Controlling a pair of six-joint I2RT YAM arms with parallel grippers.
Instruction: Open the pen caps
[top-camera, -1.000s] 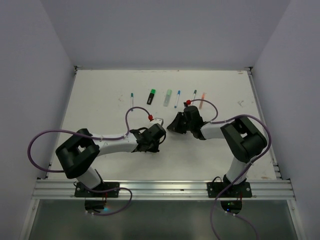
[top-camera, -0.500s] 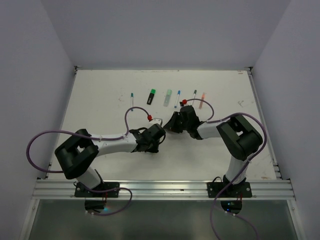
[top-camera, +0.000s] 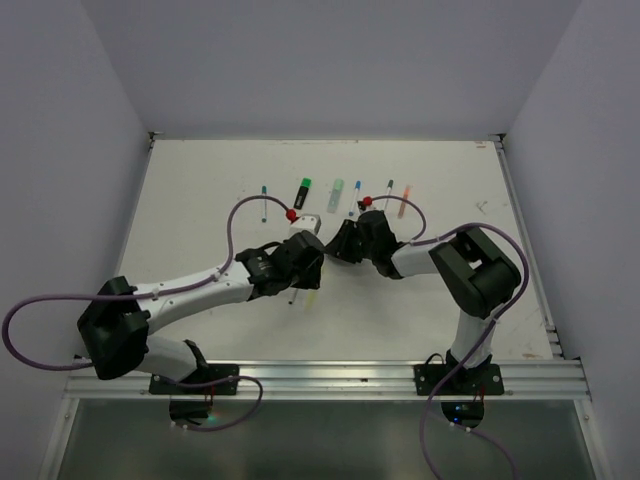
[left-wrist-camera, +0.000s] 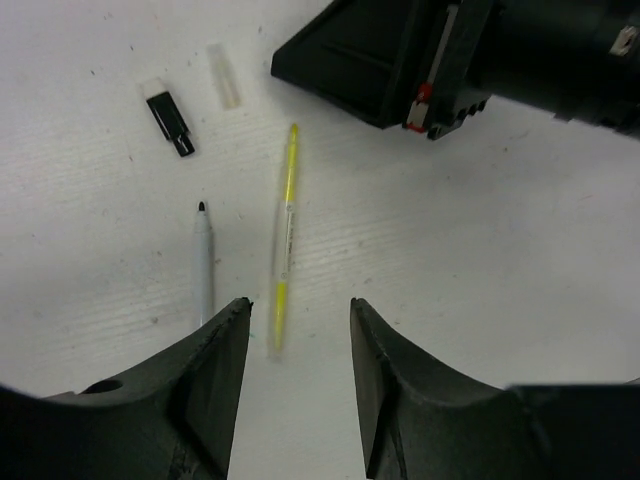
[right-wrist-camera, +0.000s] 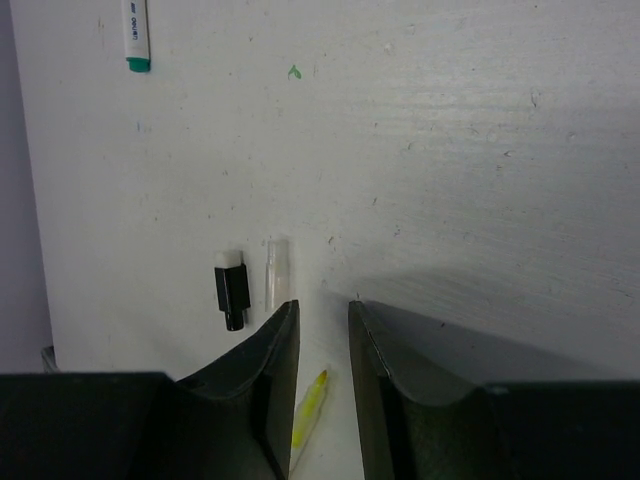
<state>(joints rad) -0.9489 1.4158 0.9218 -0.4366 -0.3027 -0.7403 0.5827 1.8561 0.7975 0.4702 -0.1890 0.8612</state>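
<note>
1. While both arms hang low over the white tabletop (top-camera: 190, 200), neither claw pinches anything. The left claw (left-wrist-camera: 299, 305) is spread, and the right claw (right-wrist-camera: 322, 304) is parted by a narrow gap.
2. A thin yellow pen (left-wrist-camera: 285, 220) lies flat beneath them, its long axis running from one claw toward the other.
3. A black stubby plastic cap (left-wrist-camera: 170, 118) and a clear plastic cap (left-wrist-camera: 225, 88) lie loose just beside that pen, apart from any barrel.
4. Capped pens lie in a row beyond both claws, long axes near-to-far and caps at the far ends.
5. By my reading, the right claw is nearer the blue cap (top-camera: 357, 185). It is also nearer the bright green cap (top-camera: 306, 182) on the black highlighter (top-camera: 301, 197).
</note>
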